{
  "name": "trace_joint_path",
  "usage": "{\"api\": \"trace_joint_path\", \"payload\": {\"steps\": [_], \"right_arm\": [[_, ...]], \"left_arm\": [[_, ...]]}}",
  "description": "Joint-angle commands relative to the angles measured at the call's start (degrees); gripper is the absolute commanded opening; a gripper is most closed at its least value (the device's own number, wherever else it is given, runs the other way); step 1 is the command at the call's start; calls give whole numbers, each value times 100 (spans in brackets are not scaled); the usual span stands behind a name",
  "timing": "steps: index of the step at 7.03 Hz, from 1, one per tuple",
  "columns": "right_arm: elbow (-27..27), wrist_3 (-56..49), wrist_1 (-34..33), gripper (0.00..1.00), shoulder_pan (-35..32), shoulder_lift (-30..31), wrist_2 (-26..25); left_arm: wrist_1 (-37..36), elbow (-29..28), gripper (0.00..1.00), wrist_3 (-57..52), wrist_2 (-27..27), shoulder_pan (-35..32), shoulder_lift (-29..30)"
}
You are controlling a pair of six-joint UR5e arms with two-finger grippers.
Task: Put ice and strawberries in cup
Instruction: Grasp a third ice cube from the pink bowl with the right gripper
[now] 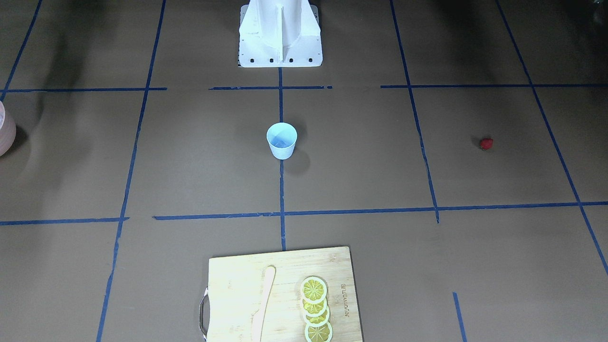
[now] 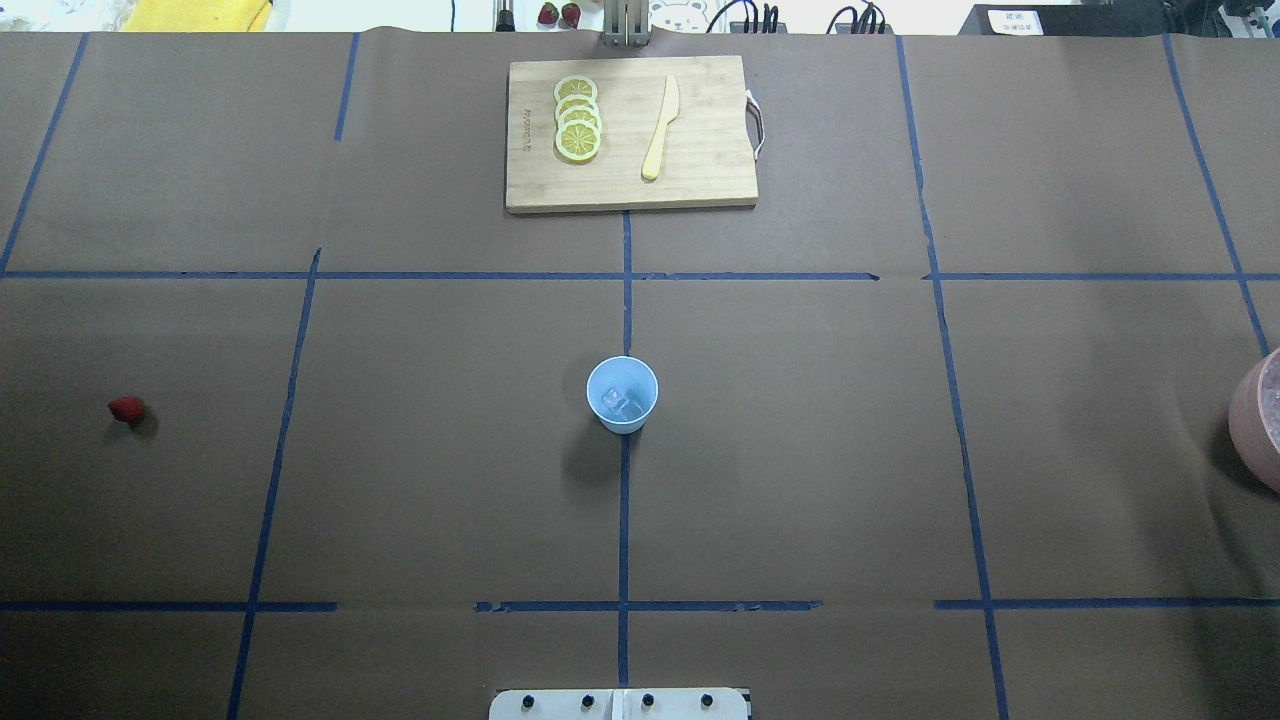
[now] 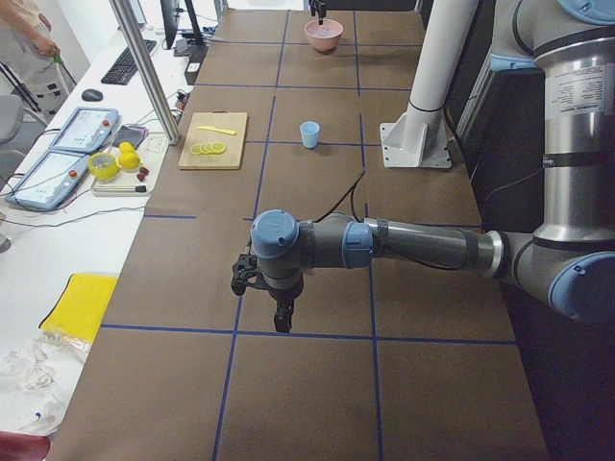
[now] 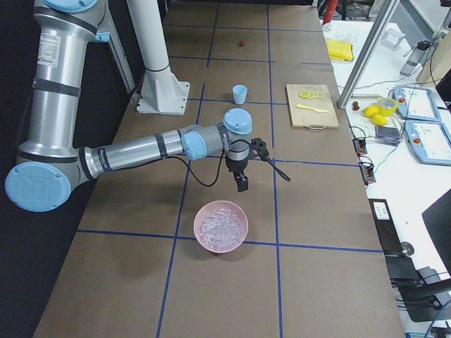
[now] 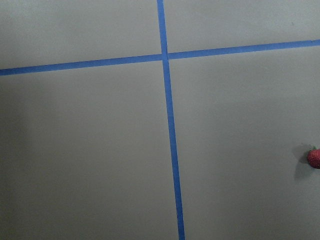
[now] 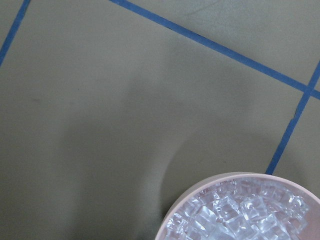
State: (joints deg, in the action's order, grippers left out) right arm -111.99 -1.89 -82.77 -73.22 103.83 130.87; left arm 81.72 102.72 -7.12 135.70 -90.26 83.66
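The pale-blue cup point(image 2: 622, 393) stands upright at the table's middle, also in the front view point(image 1: 281, 140), with a few clear ice cubes point(image 2: 622, 404) in it. The red strawberry point(image 2: 127, 409) lies alone far on my left side; it shows at the right edge of the left wrist view point(image 5: 314, 158). My left gripper point(image 3: 282, 315) hangs above the table there, and I cannot tell if it is open. My right gripper point(image 4: 242, 184) hovers just beyond a pink bowl point(image 4: 220, 227) full of ice point(image 6: 240, 212), and I cannot tell its state either.
A wooden cutting board point(image 2: 630, 192) with lemon slices point(image 2: 578, 118) and a pale knife point(image 2: 660, 128) lies at the far middle edge. The pink bowl sits at the right edge of the overhead view point(image 2: 1258, 420). Blue tape lines grid the brown table.
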Motion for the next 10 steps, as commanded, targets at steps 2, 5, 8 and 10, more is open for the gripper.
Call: {"api": "trace_joint_path", "payload": {"steps": [2,5,8,10], "right_arm": [[1079,-40,1453,94,-149,260,211],[1179,-57,1553,87,-193,506,141],[1416,-84,1571,84,-202,498,-26],[1495,-66,1571,79,-193,419,-218]], "left_arm": [[-15,2,100,0,0,0,-7],[-7,2,100,0,0,0,-7],[11,2,100,0,0,0,-7],[11,19,100,0,0,0,-7]]}}
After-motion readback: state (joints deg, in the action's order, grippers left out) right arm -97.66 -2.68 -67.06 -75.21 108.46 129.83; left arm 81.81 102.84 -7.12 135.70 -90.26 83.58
